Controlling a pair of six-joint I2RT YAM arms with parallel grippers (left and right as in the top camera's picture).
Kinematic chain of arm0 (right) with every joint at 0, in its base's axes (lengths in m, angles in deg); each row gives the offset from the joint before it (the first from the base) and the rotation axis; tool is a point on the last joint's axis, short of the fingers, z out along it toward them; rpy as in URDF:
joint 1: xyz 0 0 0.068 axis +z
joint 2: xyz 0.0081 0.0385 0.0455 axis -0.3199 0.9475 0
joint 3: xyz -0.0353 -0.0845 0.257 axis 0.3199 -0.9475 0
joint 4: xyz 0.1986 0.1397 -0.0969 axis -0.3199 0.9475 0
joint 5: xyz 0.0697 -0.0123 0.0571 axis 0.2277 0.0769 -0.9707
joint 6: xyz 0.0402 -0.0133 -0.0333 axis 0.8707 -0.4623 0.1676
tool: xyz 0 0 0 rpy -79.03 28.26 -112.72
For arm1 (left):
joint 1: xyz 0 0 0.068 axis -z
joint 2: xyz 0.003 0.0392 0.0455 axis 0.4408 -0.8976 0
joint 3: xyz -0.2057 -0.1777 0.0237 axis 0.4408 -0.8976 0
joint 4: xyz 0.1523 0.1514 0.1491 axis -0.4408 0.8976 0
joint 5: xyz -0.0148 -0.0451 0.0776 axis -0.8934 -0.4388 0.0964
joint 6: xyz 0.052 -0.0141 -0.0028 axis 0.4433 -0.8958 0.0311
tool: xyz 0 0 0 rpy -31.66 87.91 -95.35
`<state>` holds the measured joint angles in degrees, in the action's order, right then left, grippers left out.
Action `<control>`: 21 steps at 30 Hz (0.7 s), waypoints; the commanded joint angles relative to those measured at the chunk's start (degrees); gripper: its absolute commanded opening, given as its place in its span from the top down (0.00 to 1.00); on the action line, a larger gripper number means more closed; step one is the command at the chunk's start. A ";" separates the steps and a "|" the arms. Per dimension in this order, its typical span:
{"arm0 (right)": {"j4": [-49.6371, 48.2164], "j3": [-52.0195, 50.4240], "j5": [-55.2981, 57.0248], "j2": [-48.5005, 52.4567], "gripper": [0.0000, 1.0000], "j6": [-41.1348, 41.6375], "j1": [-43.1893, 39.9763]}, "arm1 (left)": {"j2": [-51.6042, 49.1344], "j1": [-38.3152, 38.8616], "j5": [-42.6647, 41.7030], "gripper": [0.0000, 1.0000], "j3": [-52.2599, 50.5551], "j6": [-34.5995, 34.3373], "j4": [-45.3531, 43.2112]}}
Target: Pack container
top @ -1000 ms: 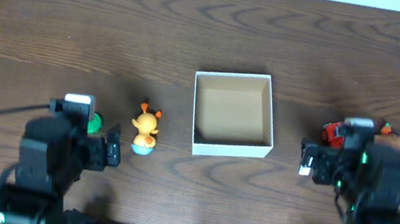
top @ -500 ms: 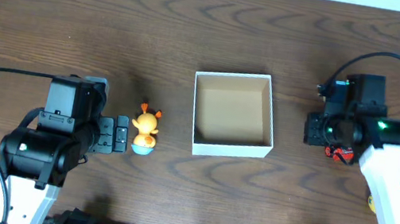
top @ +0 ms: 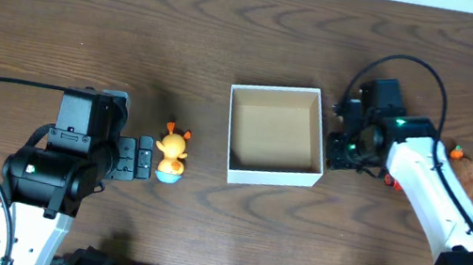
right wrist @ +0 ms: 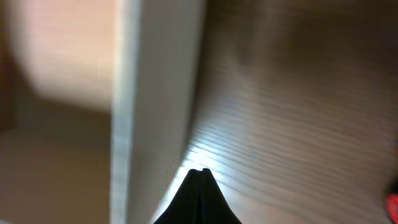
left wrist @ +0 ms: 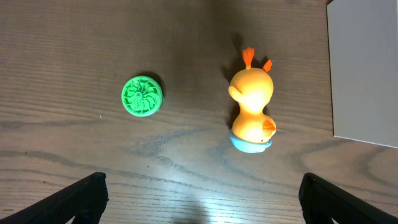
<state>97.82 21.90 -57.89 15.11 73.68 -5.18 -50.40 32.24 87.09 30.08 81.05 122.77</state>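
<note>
On the desk (top: 64,20), centre: the container (top: 274,134) is found unmoved and empty, with no toy packed.
Right side: the right fingers (right wrist: 199,190), pressed shut with nothing seen between them, have been swung away from the red toy (top: 389,182) to the container's right wall.
Left side: the left fingers (left wrist: 87,196) are held spread wide just beside the duck (left wrist: 252,112); little has changed there.
Meaning: packing is judged not begun.

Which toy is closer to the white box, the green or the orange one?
The orange duck-shaped toy with the light blue base. It sits between the flat round green toy and the white cardboard box, so the green one is farther.
</note>
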 commanded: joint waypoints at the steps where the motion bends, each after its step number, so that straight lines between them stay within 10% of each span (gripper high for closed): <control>1: -1.11 0.94 -4.92 0.00 0.99 0.17 1.77 | -0.17 -0.28 0.07 0.02 0.94 -0.55 0.26; 21: -2.97 0.94 -8.94 0.00 0.99 0.39 2.47 | -0.17 -0.28 0.07 0.02 0.94 -0.52 0.26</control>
<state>95.24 21.90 -64.71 15.11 73.70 -3.28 -50.43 32.24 87.09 30.08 81.05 122.90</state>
